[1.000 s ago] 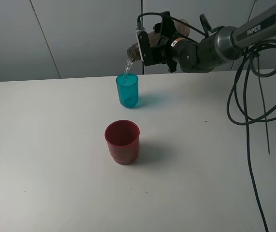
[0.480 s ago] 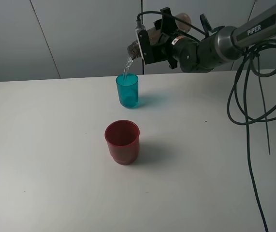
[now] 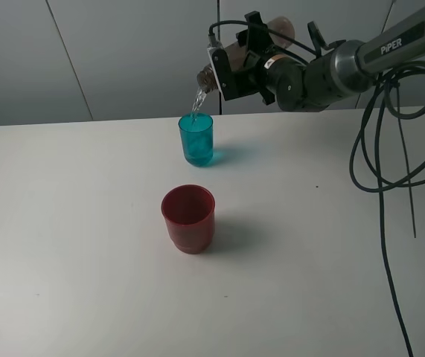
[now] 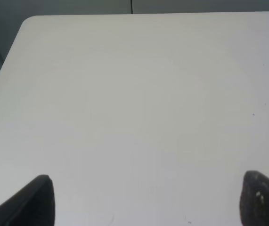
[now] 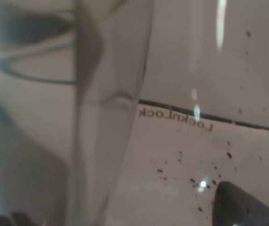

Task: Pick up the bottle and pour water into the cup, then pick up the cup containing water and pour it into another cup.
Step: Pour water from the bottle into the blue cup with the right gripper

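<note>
Since a second ago the right gripper (image 3: 238,58) has risen a little and tipped the bottle (image 3: 245,50) further, so its base now stands higher than its neck; the cup (image 3: 196,140) and the red cup (image 3: 188,218) have not shifted.

Its fingers are clamped on the bottle's body from two sides. The bottle is tilted mouth down, with its mouth directly above the cup's rim and its base pointing away to the right of the cup. A thin stream of water (image 3: 196,104) falls from the mouth into the cup. The right wrist view is filled on one side by the translucent bottle (image 5: 77,117) pressed close to the lens, with one dark fingertip (image 5: 238,207) at the edge of the picture; the other finger cannot be made out there.

The cup stands upright on the white table (image 3: 63,223). The red cup is also upright, in front of the cup and well apart from it, nearer the camera.

The left gripper (image 4: 148,200) does not appear in the high view. Its own camera shows two dark fingertips (image 4: 37,202) spread wide, with nothing between them, over bare tabletop; neither cup shows there, so its place relative to the cup cannot be told.
</note>
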{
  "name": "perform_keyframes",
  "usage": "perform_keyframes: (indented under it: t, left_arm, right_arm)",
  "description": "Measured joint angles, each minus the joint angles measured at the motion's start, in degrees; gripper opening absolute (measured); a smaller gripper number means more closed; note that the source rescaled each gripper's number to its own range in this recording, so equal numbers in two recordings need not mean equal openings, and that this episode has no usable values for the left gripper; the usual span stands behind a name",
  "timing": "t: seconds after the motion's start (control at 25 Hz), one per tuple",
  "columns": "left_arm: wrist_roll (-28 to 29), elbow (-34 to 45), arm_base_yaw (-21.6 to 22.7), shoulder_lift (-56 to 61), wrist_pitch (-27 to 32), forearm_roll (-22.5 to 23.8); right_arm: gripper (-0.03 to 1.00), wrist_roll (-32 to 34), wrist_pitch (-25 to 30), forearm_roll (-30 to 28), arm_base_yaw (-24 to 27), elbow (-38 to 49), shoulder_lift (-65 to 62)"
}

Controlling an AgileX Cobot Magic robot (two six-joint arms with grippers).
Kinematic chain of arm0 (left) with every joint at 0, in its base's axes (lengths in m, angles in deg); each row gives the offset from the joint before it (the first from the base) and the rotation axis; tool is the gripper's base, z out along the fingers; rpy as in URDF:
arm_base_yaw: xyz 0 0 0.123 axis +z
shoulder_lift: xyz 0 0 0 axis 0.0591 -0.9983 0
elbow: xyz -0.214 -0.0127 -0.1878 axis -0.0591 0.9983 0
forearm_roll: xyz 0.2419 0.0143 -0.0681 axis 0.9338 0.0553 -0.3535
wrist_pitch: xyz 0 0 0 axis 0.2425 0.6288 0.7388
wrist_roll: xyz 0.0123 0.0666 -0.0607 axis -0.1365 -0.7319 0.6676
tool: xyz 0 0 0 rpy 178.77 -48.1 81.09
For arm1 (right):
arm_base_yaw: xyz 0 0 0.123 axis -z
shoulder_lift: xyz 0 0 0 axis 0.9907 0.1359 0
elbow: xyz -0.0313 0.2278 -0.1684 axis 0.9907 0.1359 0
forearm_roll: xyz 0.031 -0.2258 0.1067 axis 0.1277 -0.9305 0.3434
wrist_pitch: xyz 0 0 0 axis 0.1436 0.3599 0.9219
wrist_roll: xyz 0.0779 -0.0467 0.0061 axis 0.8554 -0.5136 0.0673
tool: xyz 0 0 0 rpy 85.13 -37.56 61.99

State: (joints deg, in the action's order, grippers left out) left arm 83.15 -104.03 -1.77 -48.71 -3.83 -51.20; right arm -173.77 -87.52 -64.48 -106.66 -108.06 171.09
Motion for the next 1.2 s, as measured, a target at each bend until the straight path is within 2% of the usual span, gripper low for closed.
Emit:
perform_keyframes:
  t: [1.2]
  left_arm:
    - [0.0, 0.0, 0.0, 0.0, 0.0, 0.0]
  right_arm:
    - [0.07, -4.1, -1.0, -0.9, 0.0, 0.0, 0.0]
